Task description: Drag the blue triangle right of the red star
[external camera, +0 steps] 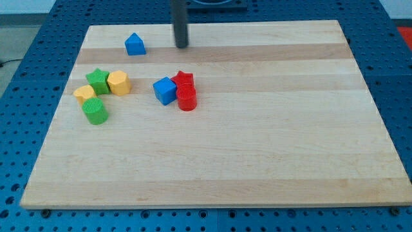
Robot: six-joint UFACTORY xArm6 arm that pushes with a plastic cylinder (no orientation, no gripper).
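Note:
The blue triangle (134, 44) lies near the board's top left. The red star (183, 80) sits near the board's middle, touching a red cylinder (187, 98) just below it and a blue cube (165, 90) at its left. My tip (182, 46) rests on the board at the top, to the right of the blue triangle and apart from it, and above the red star.
A green star (98, 80), a yellow hexagon (118, 82), a yellow heart-like block (84, 94) and a green cylinder (95, 111) cluster at the left of the wooden board (257, 148). Blue perforated table surrounds the board.

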